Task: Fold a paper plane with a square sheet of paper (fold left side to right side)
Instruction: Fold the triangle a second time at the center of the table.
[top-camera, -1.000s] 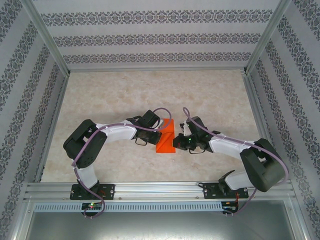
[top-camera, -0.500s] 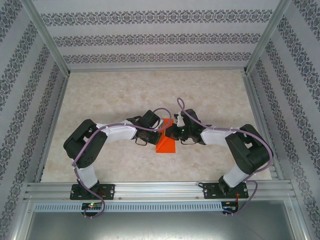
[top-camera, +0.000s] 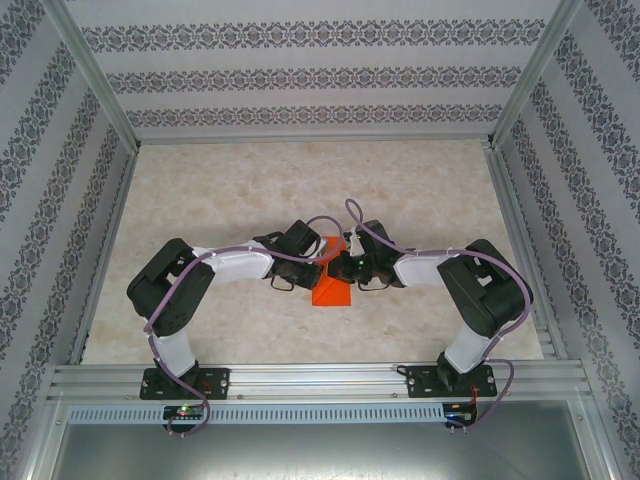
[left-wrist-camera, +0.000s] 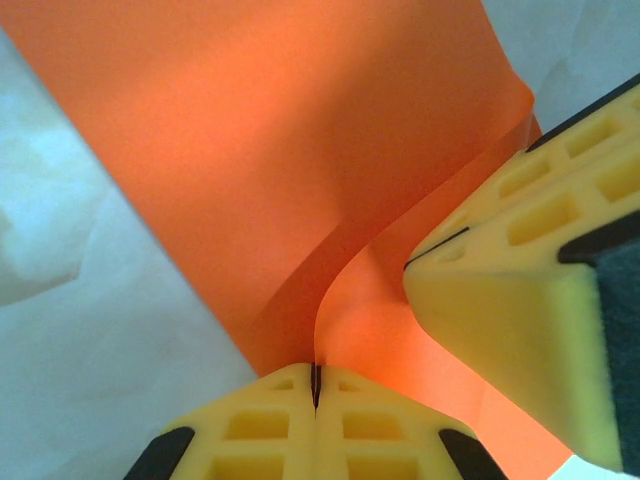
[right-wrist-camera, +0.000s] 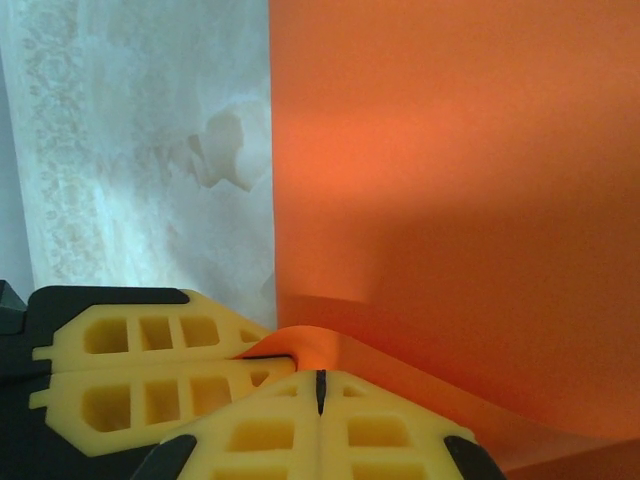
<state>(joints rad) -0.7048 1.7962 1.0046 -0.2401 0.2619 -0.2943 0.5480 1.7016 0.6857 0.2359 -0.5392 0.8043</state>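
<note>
You've both jaws pinched shut on paper (top-camera: 332, 289), tips side by side. From paper, left jaws at 9 o'clock, right jaws at 3; long axis 12–6.

- The sheet of paper (top-camera: 333, 291) is thin, plain, bright orange and unmarked.
- It lies on the table (top-camera: 230, 190), about mid-width and nearer the front edge.
- Most of it rests flat.
- 1 edge curls up in a smooth bend, with another orange layer underneath.
</note>
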